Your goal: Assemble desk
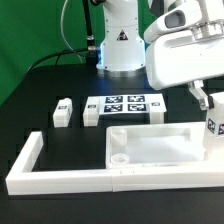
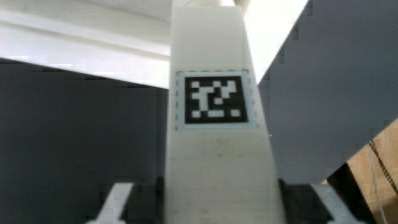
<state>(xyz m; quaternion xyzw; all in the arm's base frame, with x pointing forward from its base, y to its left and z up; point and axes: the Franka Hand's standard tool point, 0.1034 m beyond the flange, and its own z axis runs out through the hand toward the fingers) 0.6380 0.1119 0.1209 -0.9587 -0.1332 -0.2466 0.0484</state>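
At the tabletop's (image 1: 40, 100) edge on the exterior view's right, the partly spread gripper (image 2: 217, 205) pinches a tagged leg (image 1: 213, 128) upright beside the desk top's (image 1: 150, 129) rim, open surface behind.

leg (image 1: 213, 127) | cut off by exterior view's right edge | tag (image 2: 217, 101) blurred

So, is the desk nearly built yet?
Not nearly. Done: no leg stands on the desk top yet. In hand: the gripper holds one leg. Left: fit that leg, then the three loose legs by the marker board.
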